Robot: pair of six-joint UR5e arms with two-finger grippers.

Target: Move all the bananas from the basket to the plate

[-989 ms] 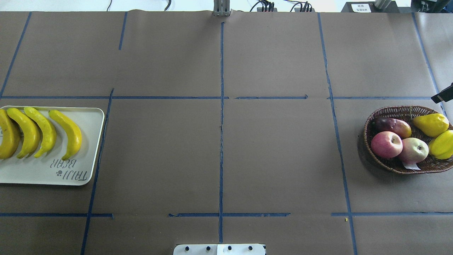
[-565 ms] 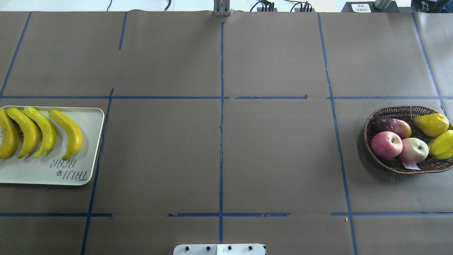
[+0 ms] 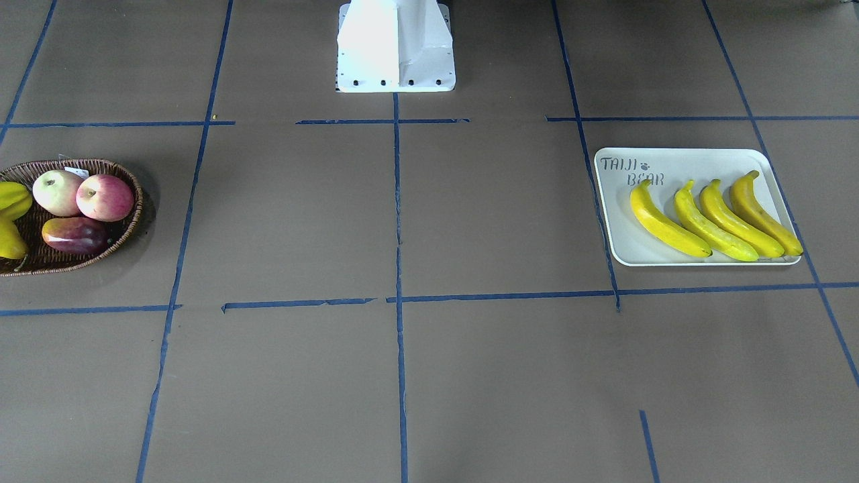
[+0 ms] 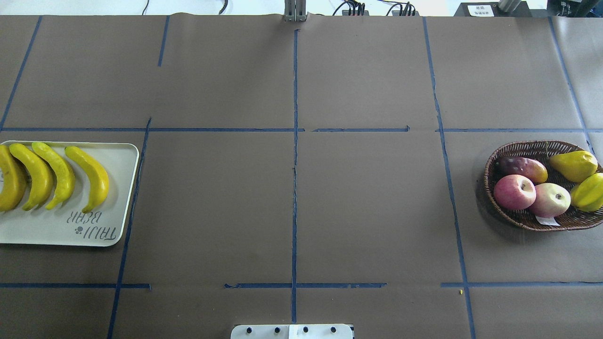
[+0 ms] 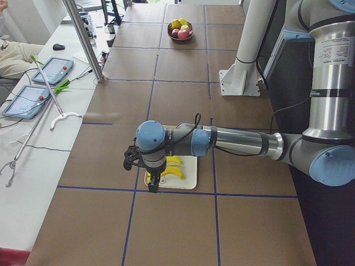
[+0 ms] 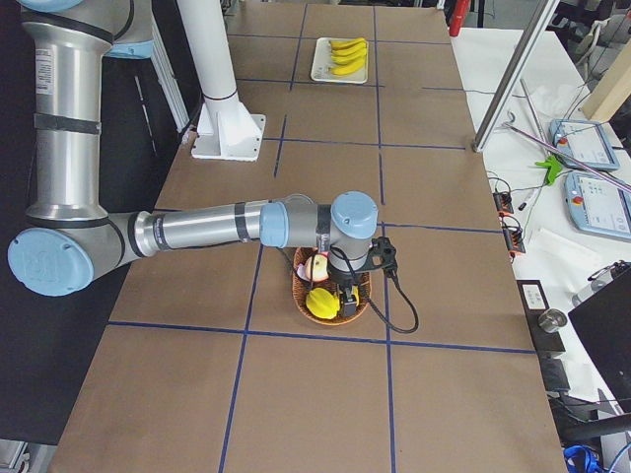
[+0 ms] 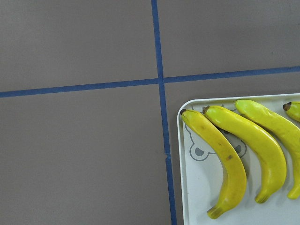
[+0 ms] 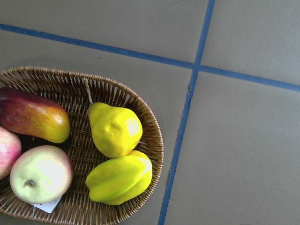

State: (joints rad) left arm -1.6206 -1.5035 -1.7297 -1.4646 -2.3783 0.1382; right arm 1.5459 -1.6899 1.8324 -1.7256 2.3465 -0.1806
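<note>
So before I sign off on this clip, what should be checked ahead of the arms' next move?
1. All four bananas on the plate: ok, they lie side by side.
2. No banana in the basket: ok, it holds only two apples, a mango, a pear and a starfruit.
3. State of the left gripper: cannot tell whether it is open or closed, it shows only from the side, but it is empty, above the plate.
4. State of the right gripper: cannot tell whether it is open or closed, it shows only from the side, but it is empty, above the basket.
</note>
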